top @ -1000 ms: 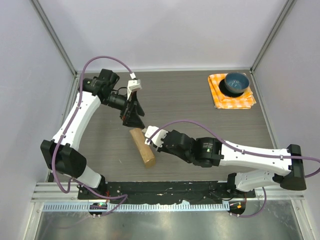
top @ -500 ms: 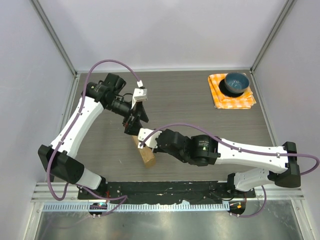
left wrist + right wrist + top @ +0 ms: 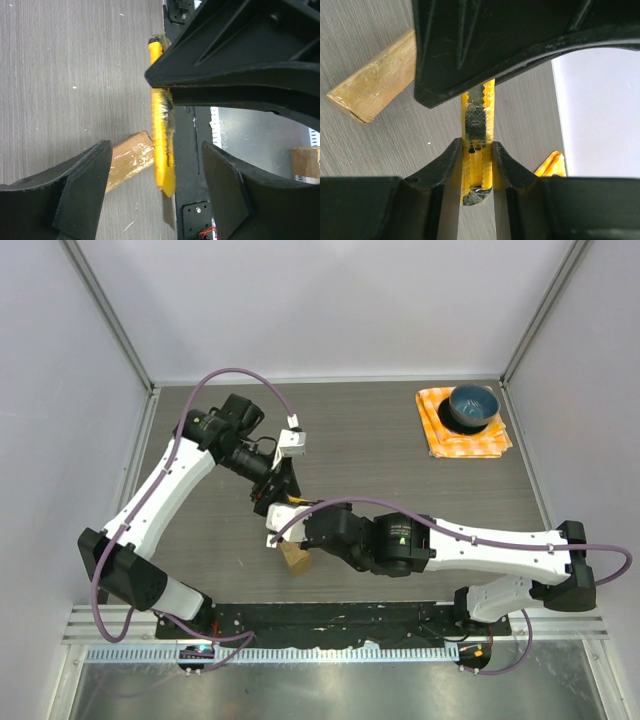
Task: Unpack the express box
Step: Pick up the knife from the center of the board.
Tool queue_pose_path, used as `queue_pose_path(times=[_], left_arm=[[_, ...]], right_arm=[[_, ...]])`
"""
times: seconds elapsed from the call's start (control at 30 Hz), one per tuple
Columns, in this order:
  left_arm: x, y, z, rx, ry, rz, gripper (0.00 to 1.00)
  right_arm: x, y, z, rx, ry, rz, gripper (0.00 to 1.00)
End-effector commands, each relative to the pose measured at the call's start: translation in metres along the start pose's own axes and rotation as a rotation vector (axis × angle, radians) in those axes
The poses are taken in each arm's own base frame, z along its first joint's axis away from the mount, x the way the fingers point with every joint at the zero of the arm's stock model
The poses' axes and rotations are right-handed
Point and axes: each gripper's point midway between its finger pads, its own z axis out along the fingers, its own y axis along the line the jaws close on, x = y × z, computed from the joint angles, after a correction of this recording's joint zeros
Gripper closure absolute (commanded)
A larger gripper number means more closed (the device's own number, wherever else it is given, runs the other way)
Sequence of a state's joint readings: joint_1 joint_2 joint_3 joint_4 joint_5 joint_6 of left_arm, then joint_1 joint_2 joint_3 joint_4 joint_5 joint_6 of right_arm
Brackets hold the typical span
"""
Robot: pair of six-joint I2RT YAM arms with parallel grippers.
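A dark grey wood-grain table (image 3: pixel 400 440) fills the booth. Plain pale walls (image 3: pixel 330 300) close it left, far and right, with grey metal posts (image 3: pixel 106 312) in the far corners. An aluminium rail (image 3: pixel 85 625) runs along the near edge. Light is even.

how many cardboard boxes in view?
1. The express box lies at the table's front centre, partly under the right arm, which could hide another. It is by the yellow knife that the right end effector grips.
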State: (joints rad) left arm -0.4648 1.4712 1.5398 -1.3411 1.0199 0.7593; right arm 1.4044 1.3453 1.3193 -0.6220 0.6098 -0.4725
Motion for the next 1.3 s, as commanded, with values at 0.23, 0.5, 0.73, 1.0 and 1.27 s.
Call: queue_pose_path(times=[0.23, 0.5, 0.73, 1.0, 1.27], left_arm=[[0.026, -0.053, -0.011, 0.110, 0.122, -0.255, 0.67], [0.025, -0.061, -0.008, 0.131, 0.125, -0.229, 1.00], [0.002, -0.056, -0.010, 0.155, 0.024, -0.270, 1.00], [-0.078, -0.021, -0.082, 0.076, -0.371, -0.321, 1.00], [-0.107, -0.042, -0.104, 0.052, -0.495, -0.202, 1.00]], right_arm=[[-0.021, -0.009, -0.013, 0.053, -0.023, -0.071, 0.99], [-0.025, -0.015, -0.013, 0.088, -0.032, -0.052, 0.91], [-0.050, -0.056, -0.048, 0.142, -0.210, 0.270, 0.54], [-0.030, -0.090, -0.072, 0.082, -0.416, 0.714, 0.23], [-0.061, -0.089, -0.061, -0.255, -0.657, 0.931, 0.17]])
